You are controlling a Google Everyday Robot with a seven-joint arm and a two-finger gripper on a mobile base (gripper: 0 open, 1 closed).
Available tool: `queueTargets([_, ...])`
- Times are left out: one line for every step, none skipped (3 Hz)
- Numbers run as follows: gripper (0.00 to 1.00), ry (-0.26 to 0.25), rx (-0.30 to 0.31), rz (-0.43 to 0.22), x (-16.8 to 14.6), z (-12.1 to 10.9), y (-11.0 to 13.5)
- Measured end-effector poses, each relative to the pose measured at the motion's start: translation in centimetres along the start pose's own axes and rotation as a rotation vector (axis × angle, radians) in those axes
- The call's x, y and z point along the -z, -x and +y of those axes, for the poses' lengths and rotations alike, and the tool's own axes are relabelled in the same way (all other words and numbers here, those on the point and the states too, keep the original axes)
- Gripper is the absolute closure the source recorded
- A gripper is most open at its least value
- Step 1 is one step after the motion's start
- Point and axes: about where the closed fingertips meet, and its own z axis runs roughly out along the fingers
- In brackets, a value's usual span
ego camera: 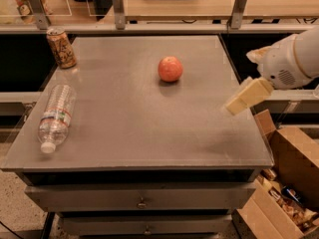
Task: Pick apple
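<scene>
Apple lies on table; jaws hover parted at right edge.

White arm at right edge, end effector angled down-left, fingers spread

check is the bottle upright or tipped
Tipped: the water bottle lies on its side, cap frontward; the gripper hovers right of the apple.
</scene>
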Motion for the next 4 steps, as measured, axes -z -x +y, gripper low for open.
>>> queueTargets([0.00,-0.029,0.061,-0.074,-3.5,-1.7,3.2])
queueTargets([0.00,-0.022,0.099,-0.114,-7.0,-2.7,5.9])
queueTargets([0.00,0.026,0.114,-0.142,-10.9,-3.2,7.9])
queueTargets([0.00,0.097,0.116,-0.177,-14.2,-3.8,9.0])
